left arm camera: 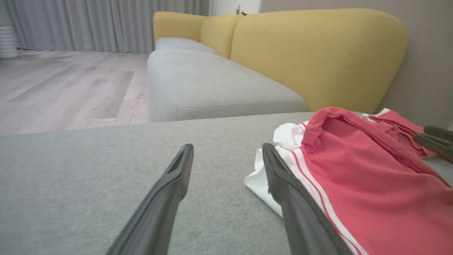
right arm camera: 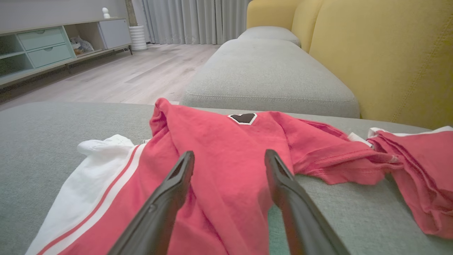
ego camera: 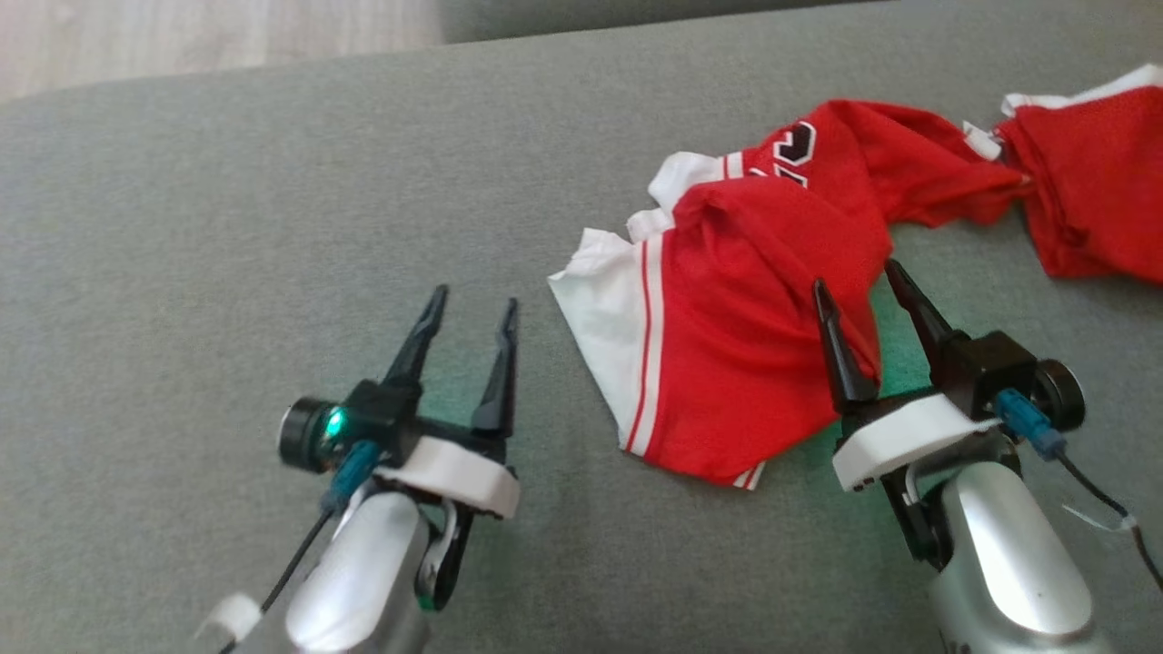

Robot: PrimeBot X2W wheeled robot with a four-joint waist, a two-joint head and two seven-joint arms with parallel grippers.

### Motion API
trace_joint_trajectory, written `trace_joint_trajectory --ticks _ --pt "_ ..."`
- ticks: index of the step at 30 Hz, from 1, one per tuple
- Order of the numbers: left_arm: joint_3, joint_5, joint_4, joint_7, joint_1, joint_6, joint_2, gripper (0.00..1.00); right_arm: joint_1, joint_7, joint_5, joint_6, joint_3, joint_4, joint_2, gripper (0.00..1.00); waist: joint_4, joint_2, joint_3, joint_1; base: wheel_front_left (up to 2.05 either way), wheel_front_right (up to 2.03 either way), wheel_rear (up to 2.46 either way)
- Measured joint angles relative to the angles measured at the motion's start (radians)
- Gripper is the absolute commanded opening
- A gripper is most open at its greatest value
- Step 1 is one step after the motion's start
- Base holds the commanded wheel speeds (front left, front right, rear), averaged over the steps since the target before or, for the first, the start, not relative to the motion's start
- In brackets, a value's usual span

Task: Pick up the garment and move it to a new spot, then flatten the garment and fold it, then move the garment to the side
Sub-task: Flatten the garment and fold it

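On the grey sofa seat (ego camera: 227, 227): the garment (ego camera: 754, 363) lies crumpled right of centre in the head view, red cloth with a white side panel (ego camera: 600, 318) and thin red-and-white stripes.
Garment's spread: the bulk lies by the right arm. A twisted stretch runs off to the far right, where more red cloth is bunched at the picture's edge.
Patch: a black patch (right arm camera: 242, 118) edged in white faces up on the red cloth, plain in the right wrist view.
Left jaws: wide open and empty. The fingers (ego camera: 416, 343) are over bare seat, just beside the white panel's edge and apart from it.
Right jaws: wide open, with nothing clamped. One finger (ego camera: 834, 350) crosses the red cloth, and the other stands past the garment's right edge over the seat. Whether either tip presses the cloth I cannot tell.
Left wrist: a green light (ego camera: 334, 423) glows on the camera housing.
Beyond the seat: a second grey cushion (left arm camera: 212, 85), a yellow backrest (left arm camera: 318, 53), a pale wooden floor (left arm camera: 70, 81), grey curtains (left arm camera: 88, 24) and a low shelf unit (right arm camera: 42, 49).
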Motion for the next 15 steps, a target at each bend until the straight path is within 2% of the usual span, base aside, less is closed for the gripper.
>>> trace_joint_trajectory --ticks 4,10,15 --pt "-0.043 0.016 0.072 0.007 -0.053 -0.026 0.000 1.00 -0.003 -0.009 0.011 0.000 0.004 0.005 0.000 1.00 -0.022 0.0000 0.012 0.0000 0.00 0.00 0.00" --pt "-0.103 0.034 0.216 0.131 -0.169 -0.078 -0.001 1.00 -0.015 -0.030 0.055 0.000 0.016 0.004 0.002 1.00 -0.083 0.0000 0.037 0.0000 0.00 0.00 0.00" --pt "-0.116 0.035 0.319 0.221 -0.228 -0.082 0.000 1.00 -0.019 -0.042 0.076 0.000 0.020 0.005 0.002 1.00 -0.134 0.0000 0.062 0.0000 0.00 0.00 0.00"
